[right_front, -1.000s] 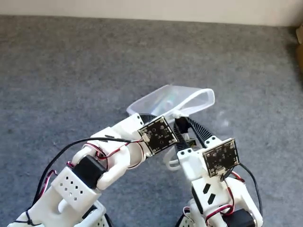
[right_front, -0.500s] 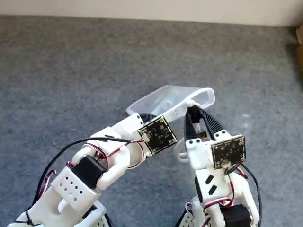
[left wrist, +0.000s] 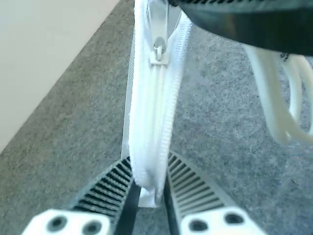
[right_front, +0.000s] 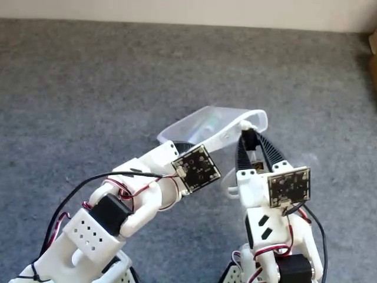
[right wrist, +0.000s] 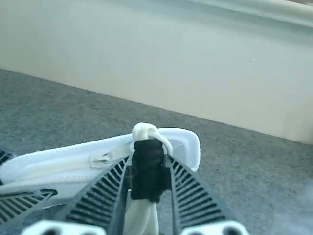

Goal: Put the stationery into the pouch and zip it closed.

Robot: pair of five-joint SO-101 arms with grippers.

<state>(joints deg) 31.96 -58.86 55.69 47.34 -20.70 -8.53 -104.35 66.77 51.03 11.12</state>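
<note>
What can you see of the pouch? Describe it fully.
The pouch is clear, soft plastic with a white zip band, held over grey carpet. The left gripper pinches one end of the band between its fingers; the zip looks joined from there to the slider. The right gripper clamps the black-wrapped pull cord near the other end.

The translucent white pouch (right_front: 203, 125) stands on edge, zipper side up, its slider (left wrist: 159, 53) partway along.

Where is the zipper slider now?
In the right wrist view, the slider sits on the pouch beside the right gripper, which holds its cord; the left gripper clamps the pouch's far end.
</note>
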